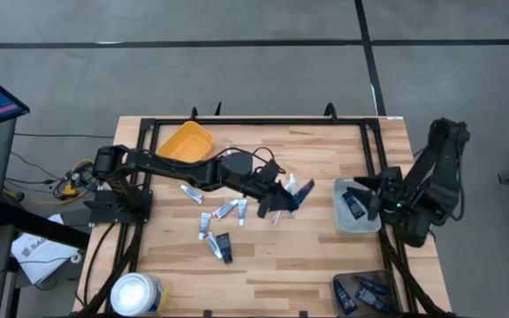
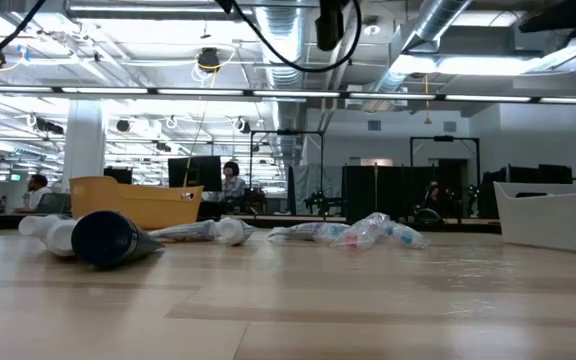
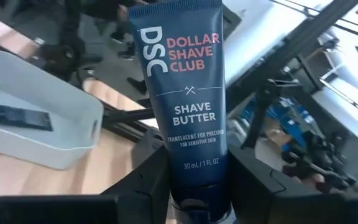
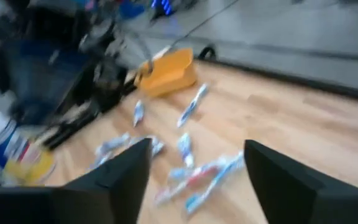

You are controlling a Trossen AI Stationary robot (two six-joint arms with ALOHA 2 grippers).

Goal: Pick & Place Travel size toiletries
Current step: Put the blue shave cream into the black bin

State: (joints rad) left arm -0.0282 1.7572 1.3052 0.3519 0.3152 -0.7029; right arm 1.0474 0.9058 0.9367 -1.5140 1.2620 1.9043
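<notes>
Left gripper [image 1: 292, 196] closed on dark tube [image 3: 182, 93], held mid-bench, right gripper [image 1: 365, 200] open over grey tray [image 1: 343, 225], 1 tube inside.

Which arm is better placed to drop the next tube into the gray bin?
Left. The left gripper is shut on a dark shave butter tube, lifted above the table toward the gray bin. The right gripper is open and empty, over that bin.

We see a grey floor [image 1: 237, 71] crossed by dark lines around the wooden table [image 1: 325, 256]. Beyond it, ceiling pipes [image 2: 438, 30], strip lights [image 2: 168, 95] and people at desks [image 2: 231, 185].
</notes>
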